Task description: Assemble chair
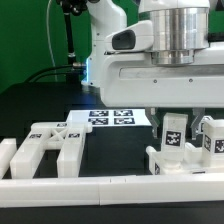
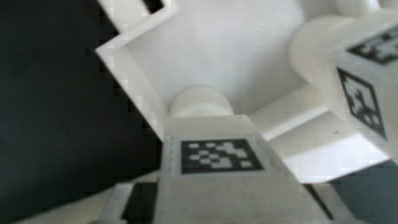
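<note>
Arm: one glossy white arm (image 1: 112,22) comes in from the top of the exterior view, its rounded links stacked toward the middle and that view's right
Wrist: a silver-grey ribbed cylinder (image 1: 186,30) stands upright and points straight down into the tool's body
Tool: the tool (image 1: 187,108) is held low, its wide white body lying level across the exterior view's right half
Fingers: under the body, their tips reaching down on either side of a tagged block in the exterior view
Jaws: parted
Heading: the wrist view looks steeply downward, so the tool faces down
</note>
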Robot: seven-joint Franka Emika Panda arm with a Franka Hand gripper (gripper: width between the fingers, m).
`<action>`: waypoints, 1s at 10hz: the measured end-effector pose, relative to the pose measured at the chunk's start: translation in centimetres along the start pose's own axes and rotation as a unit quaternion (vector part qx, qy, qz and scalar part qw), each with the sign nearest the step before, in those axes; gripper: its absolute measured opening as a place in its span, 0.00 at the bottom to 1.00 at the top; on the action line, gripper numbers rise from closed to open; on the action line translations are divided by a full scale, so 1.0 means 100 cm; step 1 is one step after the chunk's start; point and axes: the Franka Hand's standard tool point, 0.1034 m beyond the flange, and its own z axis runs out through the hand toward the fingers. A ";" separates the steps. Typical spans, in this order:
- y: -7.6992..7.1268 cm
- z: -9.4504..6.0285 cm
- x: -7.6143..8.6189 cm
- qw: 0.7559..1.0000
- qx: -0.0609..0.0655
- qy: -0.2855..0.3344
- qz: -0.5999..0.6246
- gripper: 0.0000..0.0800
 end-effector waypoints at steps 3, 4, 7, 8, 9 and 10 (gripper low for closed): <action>0.000 0.000 0.000 0.996 0.000 0.000 0.084 0.35; 0.000 0.001 0.004 0.989 0.001 -0.001 0.151 0.35; 0.000 0.002 0.011 0.934 0.020 -0.013 0.357 0.35; -0.001 0.003 0.011 0.899 0.025 -0.015 0.436 0.35; -0.001 0.003 0.011 0.884 0.025 -0.014 0.466 0.35; -0.001 0.003 0.011 0.884 0.025 -0.014 0.466 0.35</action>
